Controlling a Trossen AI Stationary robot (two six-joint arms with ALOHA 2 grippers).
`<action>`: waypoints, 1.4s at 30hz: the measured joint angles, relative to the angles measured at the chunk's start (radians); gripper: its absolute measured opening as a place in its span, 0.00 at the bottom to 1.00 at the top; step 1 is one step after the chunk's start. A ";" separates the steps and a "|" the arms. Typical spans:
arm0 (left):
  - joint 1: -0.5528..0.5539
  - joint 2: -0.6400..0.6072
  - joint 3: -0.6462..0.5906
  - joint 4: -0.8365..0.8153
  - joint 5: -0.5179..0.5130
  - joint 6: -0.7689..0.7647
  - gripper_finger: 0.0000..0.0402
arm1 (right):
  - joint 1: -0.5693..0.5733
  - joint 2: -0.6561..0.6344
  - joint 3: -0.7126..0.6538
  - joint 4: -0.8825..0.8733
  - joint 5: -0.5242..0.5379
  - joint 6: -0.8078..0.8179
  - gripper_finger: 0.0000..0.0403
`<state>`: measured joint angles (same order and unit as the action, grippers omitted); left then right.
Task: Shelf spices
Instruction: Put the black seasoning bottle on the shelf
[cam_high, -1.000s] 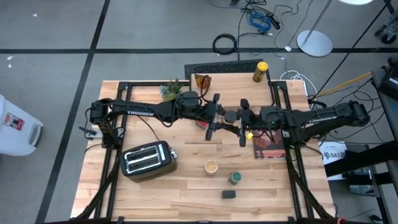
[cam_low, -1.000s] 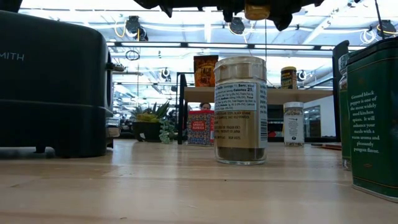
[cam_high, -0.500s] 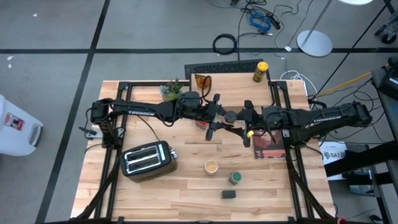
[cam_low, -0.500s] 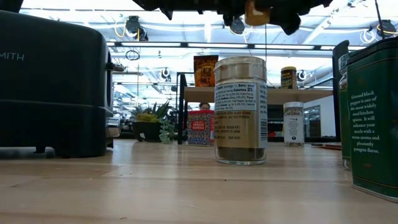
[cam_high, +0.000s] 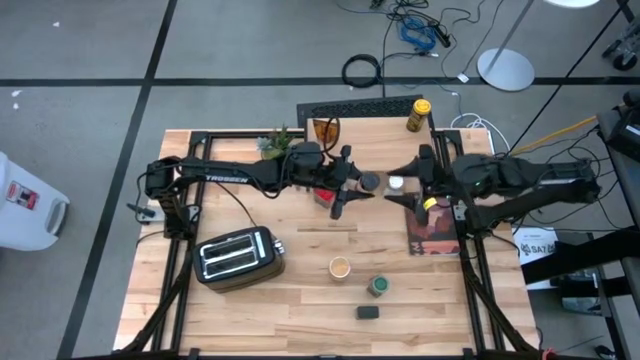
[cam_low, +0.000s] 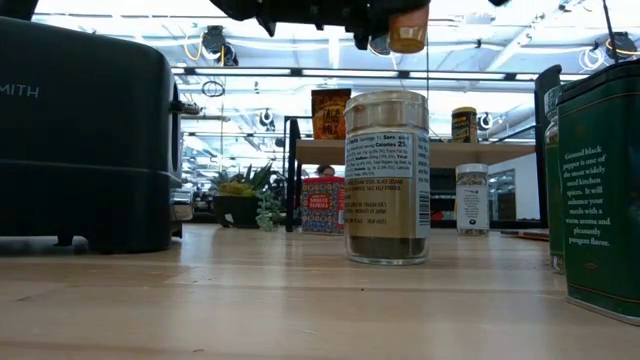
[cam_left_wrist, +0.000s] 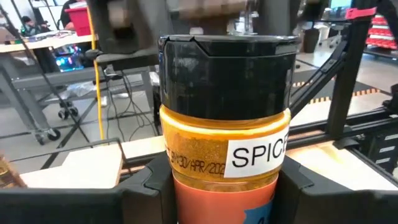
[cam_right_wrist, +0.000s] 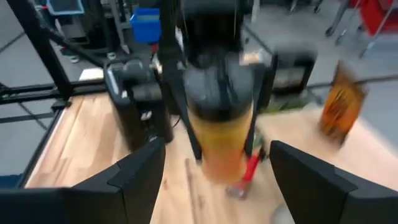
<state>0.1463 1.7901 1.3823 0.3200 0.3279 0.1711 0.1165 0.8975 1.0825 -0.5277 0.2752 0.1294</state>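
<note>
From above, your left gripper (cam_high: 352, 187) hangs over the middle of the table, nearer its far edge, clamped on a black-capped orange spice jar (cam_high: 370, 183). Your right gripper (cam_high: 402, 190) sits just beside it, fingers spread and holding nothing. On the shelf (cam_high: 385, 108) at the far edge you have only an orange packet (cam_high: 324, 130) and a yellow jar (cam_high: 417, 117). Toward the near edge a tan-lidded jar (cam_high: 340, 267), a green-lidded jar (cam_high: 378, 286) and a black tin (cam_high: 368, 312) wait beside the toaster (cam_high: 240, 256), so I judge you less than halfway.

At table height, a white-capped jar (cam_low: 472, 199) and a red tin (cam_low: 322, 205) also stand below the shelf, unshelved.

Your left wrist camera confirms both fingers (cam_left_wrist: 149, 183) pressing that orange jar's sides.

Your right wrist camera shows its fingers (cam_right_wrist: 138, 175) wide apart, the jar ahead, not between them.
</note>
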 joint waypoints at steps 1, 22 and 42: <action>0.000 0.000 0.000 -0.001 0.000 0.000 0.40 | 0.001 0.022 0.046 -0.031 0.007 -0.014 0.69; -0.010 -0.001 0.000 -0.066 -0.020 0.010 0.40 | -0.095 0.680 1.010 -0.914 -0.116 -0.086 0.69; -0.023 -0.002 0.002 -0.100 -0.041 0.021 0.40 | -0.156 0.734 1.017 -0.971 -0.250 -0.091 0.69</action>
<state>0.1234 1.7882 1.3838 0.2196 0.2867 0.1917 -0.0399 1.6312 2.0991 -1.4982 0.0250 0.0382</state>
